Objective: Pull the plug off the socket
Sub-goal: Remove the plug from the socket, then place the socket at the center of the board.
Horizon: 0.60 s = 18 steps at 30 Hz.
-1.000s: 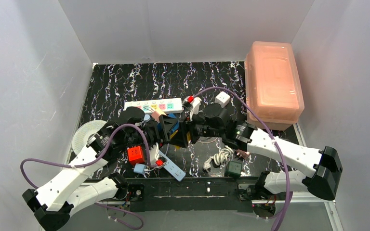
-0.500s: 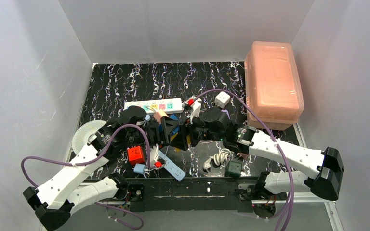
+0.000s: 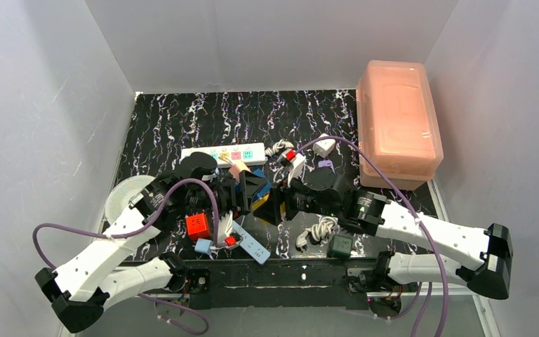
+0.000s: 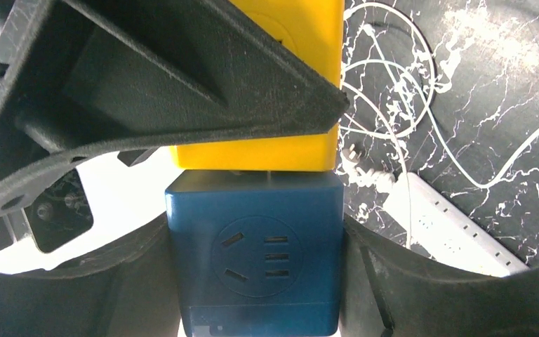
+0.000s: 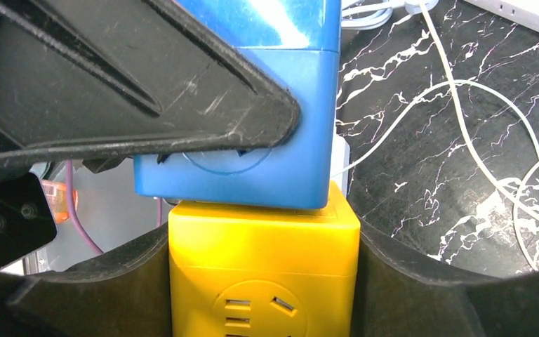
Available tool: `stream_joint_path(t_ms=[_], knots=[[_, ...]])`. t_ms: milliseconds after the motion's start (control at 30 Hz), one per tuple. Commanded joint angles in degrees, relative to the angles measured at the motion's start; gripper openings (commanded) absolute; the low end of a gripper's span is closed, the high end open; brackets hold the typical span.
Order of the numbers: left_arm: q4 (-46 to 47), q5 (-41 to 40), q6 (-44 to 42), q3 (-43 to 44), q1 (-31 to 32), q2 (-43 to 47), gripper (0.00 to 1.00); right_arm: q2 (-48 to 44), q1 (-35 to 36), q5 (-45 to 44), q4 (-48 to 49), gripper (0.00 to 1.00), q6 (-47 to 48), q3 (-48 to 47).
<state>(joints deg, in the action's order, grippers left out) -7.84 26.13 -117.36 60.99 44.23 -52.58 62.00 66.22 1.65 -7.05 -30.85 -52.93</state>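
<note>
My left gripper (image 4: 255, 242) clamps the blue cube (image 4: 253, 200), my right gripper (image 5: 263, 242) the yellow cube (image 5: 260, 225); if I pull crooked they could jam or slip free

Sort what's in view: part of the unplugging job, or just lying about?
Job: blue cube in left hand, yellow cube in right hand, the two butted together.
Lying about: long white power strip, red cube, light-blue strip, pink lidded box.

White walls (image 3: 267, 42) enclose a black marbled tabletop (image 3: 203, 119).
</note>
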Motion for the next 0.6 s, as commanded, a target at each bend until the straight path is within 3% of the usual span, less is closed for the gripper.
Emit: stream_joint_path(t_ms=[0,300,567], knots=[[0.09,-20.47,-1.98,2.07,-5.75,1.15,0.0,-7.72,3.59,12.8,-11.14,0.01,-1.57,2.81],[0.26,-19.83,-2.16,2.19,-6.62,0.99,0.0,-10.74,4.8,11.71,-14.39,0.01,-2.05,5.16],[-0.06,-15.98,-1.54,1.96,-6.66,2.89,0.0,-12.09,1.0,3.3,-16.29,0.01,-1.37,6.71]])
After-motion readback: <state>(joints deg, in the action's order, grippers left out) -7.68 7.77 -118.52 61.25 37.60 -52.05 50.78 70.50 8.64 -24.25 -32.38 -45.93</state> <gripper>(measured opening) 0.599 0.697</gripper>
